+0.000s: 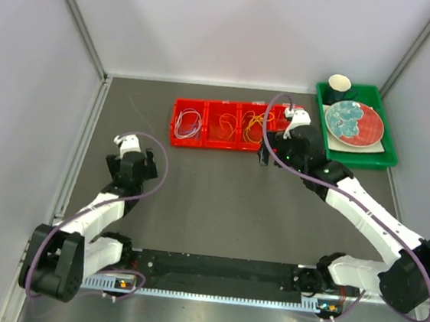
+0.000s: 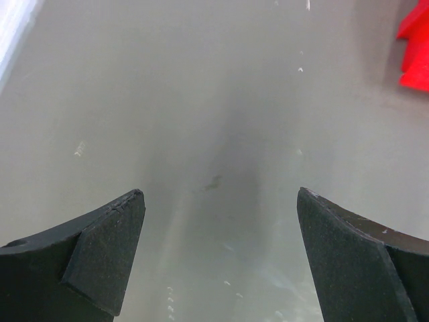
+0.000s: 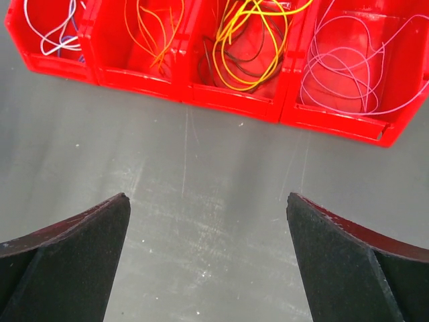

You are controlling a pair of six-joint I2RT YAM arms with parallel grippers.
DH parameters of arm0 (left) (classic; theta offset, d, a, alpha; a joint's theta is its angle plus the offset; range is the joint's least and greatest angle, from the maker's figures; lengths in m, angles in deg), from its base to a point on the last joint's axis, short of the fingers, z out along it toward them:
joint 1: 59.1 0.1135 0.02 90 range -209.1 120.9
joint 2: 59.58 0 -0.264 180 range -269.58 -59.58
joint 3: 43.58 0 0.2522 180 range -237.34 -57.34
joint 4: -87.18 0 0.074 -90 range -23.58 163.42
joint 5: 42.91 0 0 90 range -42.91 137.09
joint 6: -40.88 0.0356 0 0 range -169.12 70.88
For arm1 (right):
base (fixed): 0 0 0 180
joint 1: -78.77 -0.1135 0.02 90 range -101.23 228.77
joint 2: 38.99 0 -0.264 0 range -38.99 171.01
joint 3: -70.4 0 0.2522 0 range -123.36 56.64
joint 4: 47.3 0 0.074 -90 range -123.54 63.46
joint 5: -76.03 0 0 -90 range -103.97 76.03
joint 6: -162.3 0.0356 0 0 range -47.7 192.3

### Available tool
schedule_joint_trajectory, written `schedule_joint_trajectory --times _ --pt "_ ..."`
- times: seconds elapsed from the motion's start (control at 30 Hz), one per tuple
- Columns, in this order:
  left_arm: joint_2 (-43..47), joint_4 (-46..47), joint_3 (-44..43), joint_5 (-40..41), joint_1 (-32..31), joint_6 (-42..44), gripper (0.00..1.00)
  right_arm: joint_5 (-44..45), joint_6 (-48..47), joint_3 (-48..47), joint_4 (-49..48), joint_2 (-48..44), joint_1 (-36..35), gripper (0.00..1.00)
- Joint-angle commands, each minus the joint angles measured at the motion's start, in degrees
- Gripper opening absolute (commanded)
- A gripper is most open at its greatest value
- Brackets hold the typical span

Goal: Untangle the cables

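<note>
A red tray [image 1: 201,143] with a row of compartments stands at the back of the table. It holds thin wire loops: white/lilac cables [image 1: 189,122], orange cables [image 1: 222,125] and yellow cables [image 1: 256,123]. The right wrist view shows the tray's front wall [image 3: 234,104] with white/lilac loops [image 3: 57,30], orange loops [image 3: 157,30], yellow and dark loops tangled together [image 3: 251,47], and lilac loops [image 3: 355,67]. My right gripper [image 1: 273,158] [image 3: 208,201] is open and empty over the bare table just in front of the tray. My left gripper [image 1: 134,166] [image 2: 221,198] is open and empty over bare table at the left.
A green tray [image 1: 385,156] at the back right holds a red and teal plate [image 1: 354,122] and a dark cup [image 1: 340,86]. White walls enclose the table on three sides. A corner of the red tray [image 2: 415,54] shows in the left wrist view.
</note>
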Motion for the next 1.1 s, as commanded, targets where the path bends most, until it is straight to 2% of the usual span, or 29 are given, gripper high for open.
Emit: schedule_joint_trajectory --times 0.0,0.1,0.17,0.23,0.43,0.53,0.57,0.63,0.73,0.87,0.93,1.07 --pt "2.72 20.1 5.59 4.08 0.68 7.61 0.99 -0.65 -0.35 0.29 -1.88 -0.15 -0.38 0.99" --pt "-0.79 29.31 6.83 4.79 0.86 9.37 0.99 -6.96 -2.62 -0.07 0.06 -0.5 -0.38 0.99" --pt "-4.65 32.32 6.31 3.91 0.86 9.64 0.99 -9.77 -3.51 0.81 -1.34 -1.72 -0.38 0.99" --pt "-8.94 38.47 5.87 3.64 0.86 9.99 0.98 -10.32 -3.25 2.74 -2.57 -3.75 -0.3 0.99" --pt "-18.19 48.06 4.55 1.01 1.21 11.13 0.96 -8.04 -5.52 5.38 -1.79 -9.27 -0.3 0.99" --pt "-22.23 49.73 3.58 -3.55 2.35 12.36 0.96 -5.05 -7.19 7.22 -2.22 -12.18 -0.29 0.99" --pt "-22.68 47.3 1.75 -4.43 2.35 13.58 0.93 -3.74 -7.55 7.49 -2.4 -12.8 -0.38 0.99" --pt "-23.82 48.23 1.56 -7.86 2.87 14.9 0.9 -3.2 -8.51 9.15 -3.98 -14.47 -0.38 0.99" --pt "-28.73 63.24 6.73 -9.98 4.89 14.91 0.95 -2.06 -9.05 11.7 -7.22 -17.11 -0.3 0.99" --pt "-29.45 60.91 5.78 -12.0 6.65 12.46 0.99 -2.67 -9.48 14.52 -11.01 -18.87 -0.38 0.99" --pt "-30.15 62.65 5.95 -11.83 6.74 13.06 0.99 -2.5 -9.48 15.83 -12.24 -18.7 -0.29 0.99" --pt "-29.8 62.66 6.22 -11.74 6.66 13.15 0.99 4.16 -8.95 20.31 -18.63 -17.64 -0.21 0.99"
